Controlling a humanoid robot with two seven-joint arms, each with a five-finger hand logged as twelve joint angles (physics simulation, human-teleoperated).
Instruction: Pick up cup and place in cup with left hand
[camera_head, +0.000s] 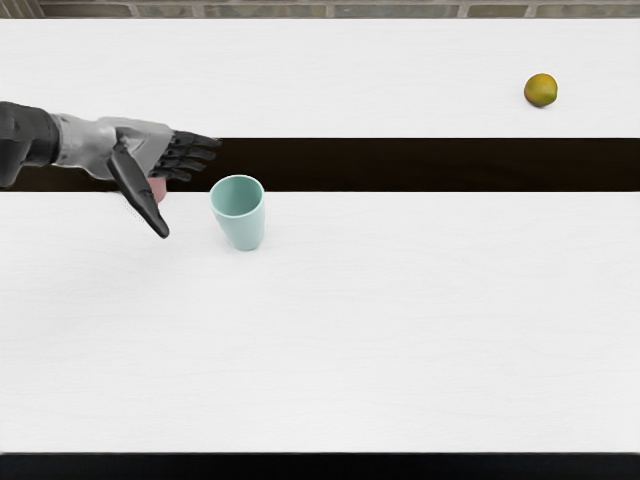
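My left hand (190, 192) reaches in from the left edge, its fingers extended and its thumb spread wide toward the front, holding nothing. A light teal cup (240, 220) stands upright on the table just right of the hand, its open mouth showing, apart from the fingertips. Behind the thumb and mostly hidden under the hand is a pink object (158, 189), perhaps the other cup; only a small part of it shows.
A yellow-green round fruit (541, 90) lies on the white surface at the back right. A dark band (420, 165) runs across between the rear surface and the front table (400, 330). Brickwork shows along the top edge.
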